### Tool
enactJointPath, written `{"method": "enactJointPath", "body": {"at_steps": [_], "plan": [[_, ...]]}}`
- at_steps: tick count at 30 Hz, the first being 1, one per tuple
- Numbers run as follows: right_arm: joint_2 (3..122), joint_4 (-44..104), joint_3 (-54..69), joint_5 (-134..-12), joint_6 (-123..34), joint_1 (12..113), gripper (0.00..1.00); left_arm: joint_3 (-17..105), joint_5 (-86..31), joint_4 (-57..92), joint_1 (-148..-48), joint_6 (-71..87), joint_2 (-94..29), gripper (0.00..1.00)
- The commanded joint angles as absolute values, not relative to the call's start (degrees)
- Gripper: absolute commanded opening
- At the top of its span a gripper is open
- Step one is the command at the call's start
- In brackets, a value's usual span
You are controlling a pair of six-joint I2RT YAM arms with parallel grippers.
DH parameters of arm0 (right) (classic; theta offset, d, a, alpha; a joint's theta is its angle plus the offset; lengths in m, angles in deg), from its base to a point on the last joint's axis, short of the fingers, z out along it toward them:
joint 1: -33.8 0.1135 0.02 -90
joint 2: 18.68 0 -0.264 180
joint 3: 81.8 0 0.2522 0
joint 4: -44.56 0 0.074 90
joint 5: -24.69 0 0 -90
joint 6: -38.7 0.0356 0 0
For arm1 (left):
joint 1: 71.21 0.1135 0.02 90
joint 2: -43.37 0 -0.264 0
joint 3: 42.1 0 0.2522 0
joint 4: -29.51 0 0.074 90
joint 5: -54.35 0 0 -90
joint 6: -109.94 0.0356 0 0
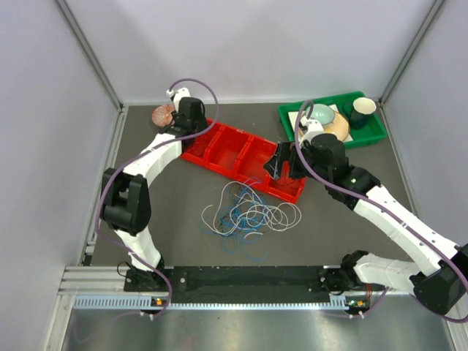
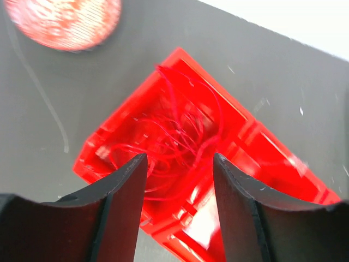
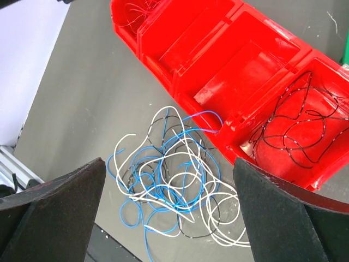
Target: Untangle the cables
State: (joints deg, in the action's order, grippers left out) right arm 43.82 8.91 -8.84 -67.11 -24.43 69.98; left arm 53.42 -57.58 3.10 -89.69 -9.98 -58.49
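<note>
A loose tangle of white, blue and black cables (image 1: 251, 213) lies on the dark table in front of the red tray (image 1: 230, 153). My right gripper (image 3: 169, 166) hangs open and wide near this tangle (image 3: 174, 180), holding nothing. Black cables (image 3: 300, 125) lie in the red tray's (image 3: 218, 54) near end compartment. In the top view the right gripper (image 1: 284, 170) hovers over the tray's right end. My left gripper (image 2: 179, 164) is open and empty over the tray's (image 2: 256, 142) other end compartment, where thin red cables (image 2: 180, 125) lie. From above, the left gripper (image 1: 196, 133) sits at the tray's left end.
A green tray (image 1: 365, 135) with bowls and a dark cup stands at the back right. A pink mesh-like ball (image 1: 162, 115) lies left of the red tray, also in the left wrist view (image 2: 62, 22). A black rail (image 1: 241, 278) runs along the near edge.
</note>
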Motion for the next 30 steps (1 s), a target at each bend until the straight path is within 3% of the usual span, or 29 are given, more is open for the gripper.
{"method": "enactJointPath", "body": {"at_steps": [1,13,17,18,19,30], "plan": [[42.3,11.7,-9.1,-67.7,-23.9,69.6,0.99,54.3,-51.3,7.1,-91.2,-6.7,-58.5,0.55],[42.1,11.7,-9.8,-67.1,-23.8,69.6,0.99,57.5,-53.2,6.2,-92.1,-6.7,-64.2,0.49],[41.9,11.7,-9.7,-66.9,-23.9,69.6,0.99,59.3,-57.6,7.4,-92.0,-5.6,-66.5,0.24],[41.8,11.7,-9.7,-66.8,-23.8,69.5,0.99,60.2,-58.2,6.6,-92.0,-5.5,-67.3,0.08],[41.7,11.7,-9.8,-66.8,-23.9,69.5,0.99,61.1,-58.8,5.9,-92.0,-5.4,-68.2,0.01],[41.3,11.6,-10.4,-66.6,-23.5,69.5,0.99,64.8,-57.1,5.6,-89.1,-5.8,-76.0,0.0]]}}
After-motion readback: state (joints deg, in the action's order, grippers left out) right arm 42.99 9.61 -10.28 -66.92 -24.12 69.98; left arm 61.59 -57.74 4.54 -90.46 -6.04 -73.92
